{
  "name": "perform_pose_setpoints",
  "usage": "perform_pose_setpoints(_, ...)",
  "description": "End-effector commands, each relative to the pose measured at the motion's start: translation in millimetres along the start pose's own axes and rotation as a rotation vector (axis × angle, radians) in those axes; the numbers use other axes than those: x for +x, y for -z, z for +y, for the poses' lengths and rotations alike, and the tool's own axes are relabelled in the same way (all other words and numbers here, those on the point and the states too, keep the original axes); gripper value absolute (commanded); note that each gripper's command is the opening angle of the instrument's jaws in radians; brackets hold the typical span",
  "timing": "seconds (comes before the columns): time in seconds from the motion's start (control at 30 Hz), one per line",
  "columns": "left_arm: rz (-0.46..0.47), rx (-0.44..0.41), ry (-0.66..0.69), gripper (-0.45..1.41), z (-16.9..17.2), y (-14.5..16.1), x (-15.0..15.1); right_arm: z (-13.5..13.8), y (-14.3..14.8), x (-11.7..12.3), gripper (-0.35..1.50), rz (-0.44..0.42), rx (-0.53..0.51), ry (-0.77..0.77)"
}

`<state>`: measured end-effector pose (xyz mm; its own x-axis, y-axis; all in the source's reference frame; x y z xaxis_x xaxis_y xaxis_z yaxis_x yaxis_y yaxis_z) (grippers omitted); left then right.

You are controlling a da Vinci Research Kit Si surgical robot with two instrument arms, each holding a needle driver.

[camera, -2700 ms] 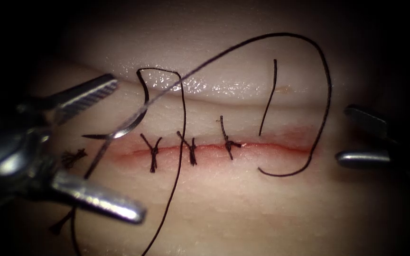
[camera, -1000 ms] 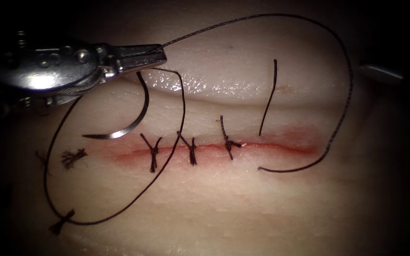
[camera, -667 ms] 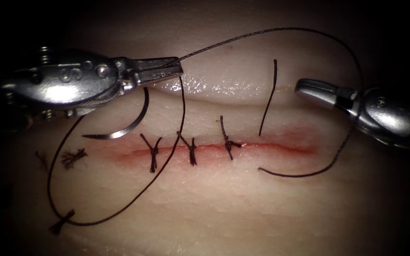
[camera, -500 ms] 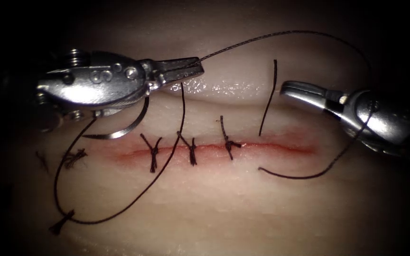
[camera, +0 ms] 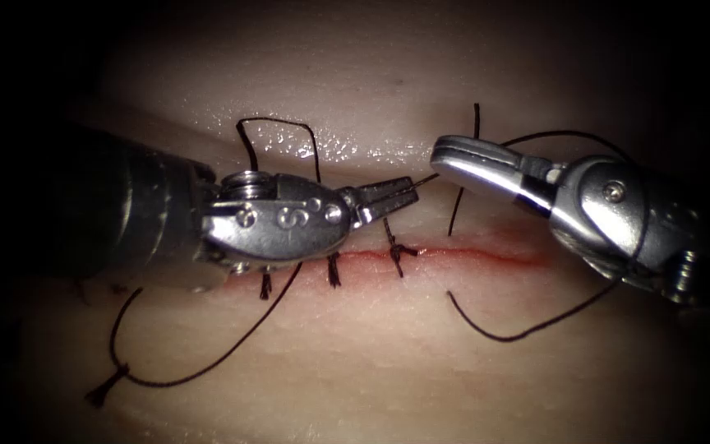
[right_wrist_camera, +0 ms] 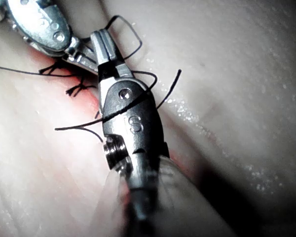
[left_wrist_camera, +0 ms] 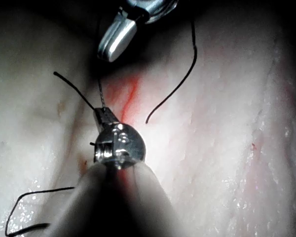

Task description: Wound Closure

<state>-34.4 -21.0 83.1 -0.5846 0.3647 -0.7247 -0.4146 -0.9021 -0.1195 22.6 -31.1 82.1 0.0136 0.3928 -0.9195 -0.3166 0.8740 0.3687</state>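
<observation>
The tissue [camera: 388, 362] has a red cut [camera: 470, 253] running left to right, with three dark knots [camera: 396, 251] on its left half. My left tool [camera: 411, 187] lies over the cut's left end, jaws shut on the thread [camera: 426, 176] near their tips. Its body covers the spot where the needle lay on the tissue. My right tool [camera: 441, 156] reaches in above the cut, jaws shut with nothing seen between them. The thread [camera: 569, 134] arcs around its wrist [right_wrist_camera: 123, 111] and runs down to an end [camera: 451, 294] below the cut. The left jaws [left_wrist_camera: 101, 114] face the right tool's tip [left_wrist_camera: 113, 44].
A loose thread end [camera: 476, 115] stands above the cut's right half. A long thread loop [camera: 207, 370] runs across the tissue at lower left to a frayed cut end [camera: 104, 390]. A glossy ridge [camera: 347, 148] crosses the tissue above the cut.
The left tool has carried the thread right and down, over the needle's spot. The right tool has come in leftward, and the wide loop has tightened around its wrist.
</observation>
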Motion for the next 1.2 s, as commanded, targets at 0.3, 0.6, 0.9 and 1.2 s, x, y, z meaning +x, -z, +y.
perform_pose_setpoints(0.3, -0.021, -0.022, -0.097, -0.45, 3.5, 3.3, 3.5, -0.5, -4.4, -2.4, -0.35, -0.26, -0.036, 0.061)
perform_pose_setpoints(0.6, -0.051, 0.0, -0.141, -0.45, 2.1, 6.5, 5.5, -1.7, -4.1, -3.4, 0.0, -0.289, 0.068, 0.065)
perform_pose_setpoints(0.9, -0.068, -0.015, -0.186, -0.45, 0.2, 8.8, 6.8, -3.5, -3.7, -5.6, 0.15, -0.305, 0.131, 0.092)
perform_pose_setpoints(1.2, -0.048, -0.07, -0.243, -0.45, -0.7, 6.6, 8.2, -3.9, -3.7, -6.8, 0.81, -0.308, 0.157, 0.104)
